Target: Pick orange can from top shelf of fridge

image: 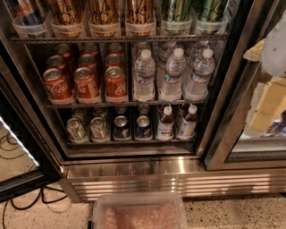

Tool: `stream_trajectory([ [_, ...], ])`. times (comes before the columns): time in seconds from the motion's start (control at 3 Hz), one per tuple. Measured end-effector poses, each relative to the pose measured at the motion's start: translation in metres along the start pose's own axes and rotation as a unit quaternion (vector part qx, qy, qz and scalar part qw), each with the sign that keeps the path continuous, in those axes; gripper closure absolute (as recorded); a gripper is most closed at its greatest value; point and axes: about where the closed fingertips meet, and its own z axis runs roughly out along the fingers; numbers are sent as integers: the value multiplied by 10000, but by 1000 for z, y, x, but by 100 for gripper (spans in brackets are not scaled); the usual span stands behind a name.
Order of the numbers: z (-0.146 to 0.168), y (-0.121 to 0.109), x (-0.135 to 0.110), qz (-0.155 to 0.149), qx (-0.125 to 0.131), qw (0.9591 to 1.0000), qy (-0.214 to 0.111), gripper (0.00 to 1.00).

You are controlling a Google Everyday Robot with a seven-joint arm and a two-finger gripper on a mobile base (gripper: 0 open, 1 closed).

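The fridge (134,172) stands open in front of me, with a steel base and a dark inside. The top shelf (118,39) is a thin wire rack along the top of the view, carrying clear trays. Three orange cans stand in it side by side, coppery with dark lettering: one (67,13), one (103,12) and one (139,12), their tops cut off by the frame. Two green cans (175,11) stand to their right. My gripper (270,100), pale and yellowish, is at the right edge in front of the right glass door, lower than the top shelf and well right of the orange cans.
Red cola cans (87,82) and water bottles (172,74) fill the middle rack; small cans and bottles (129,127) fill the lower one. The open door (18,147) juts out at left. Cables (27,201) lie on the floor. A clear plastic bin (138,210) sits at the bottom centre.
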Motion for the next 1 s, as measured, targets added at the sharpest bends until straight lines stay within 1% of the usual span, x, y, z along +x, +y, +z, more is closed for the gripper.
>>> stream_trajectory([
  [0.33, 0, 0, 0, 0, 0, 10000, -1, 0],
  [0.67, 1, 1, -22, 53, -30, 9997, -244, 0],
  [1.0, 14, 1, -80, 273, -10, 9962, -823, 0],
])
